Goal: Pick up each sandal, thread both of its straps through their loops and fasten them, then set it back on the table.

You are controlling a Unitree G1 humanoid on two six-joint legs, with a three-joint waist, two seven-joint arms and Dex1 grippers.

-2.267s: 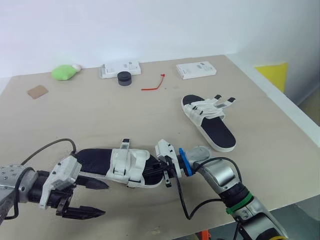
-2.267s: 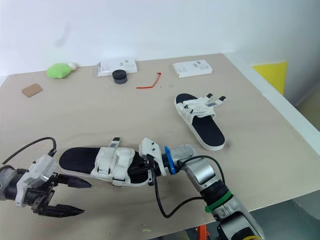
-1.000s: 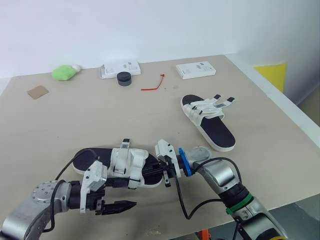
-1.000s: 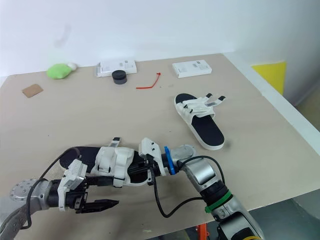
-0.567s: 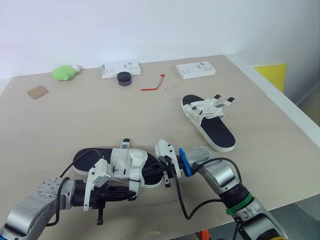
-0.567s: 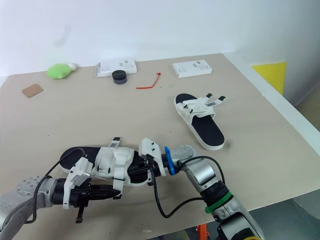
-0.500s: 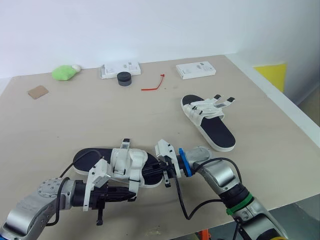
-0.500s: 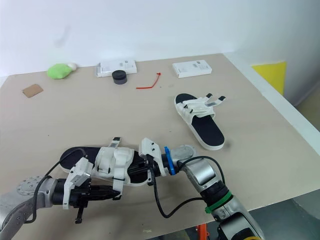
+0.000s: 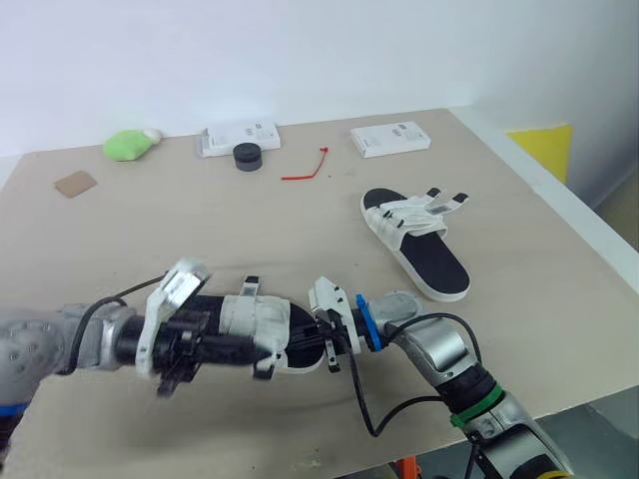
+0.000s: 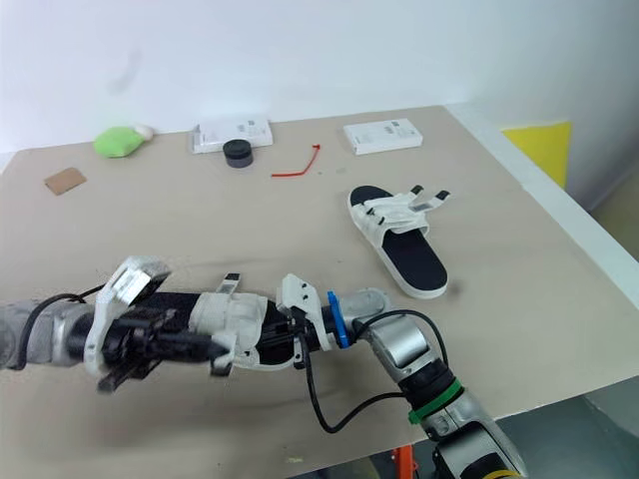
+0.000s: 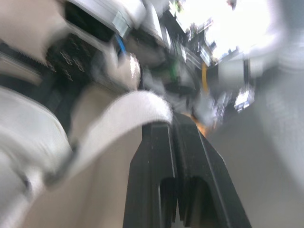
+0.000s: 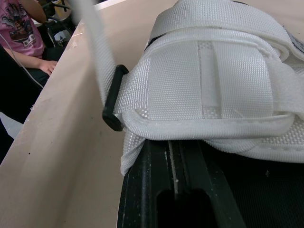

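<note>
The near sandal [image 9: 262, 321], black-soled with white straps, lies near the front edge of the table [image 9: 150, 230]. My left gripper [image 9: 255, 349] reaches over it from the left and is shut on the tip of one white strap [image 11: 128, 111]. That strap runs taut out of a black loop [image 12: 113, 102]. My right gripper [image 9: 324, 349] is shut on the sandal's right end, its fingertips [image 12: 173, 147] tucked under the white upper. A second sandal [image 9: 419, 239] lies further right with its strap ends loose.
Along the back edge lie a green object [image 9: 128, 145], a black round puck [image 9: 247, 156], a red tie [image 9: 307, 170], two white boxes [image 9: 240, 138] [image 9: 391, 139] and a brown card [image 9: 75, 183]. A person in a pink shirt [image 12: 21, 28] sits beyond the table.
My left gripper went from open in front of the sandal to shut, then lifted back over the sandal with the strap end. The right gripper and the far sandal stayed put.
</note>
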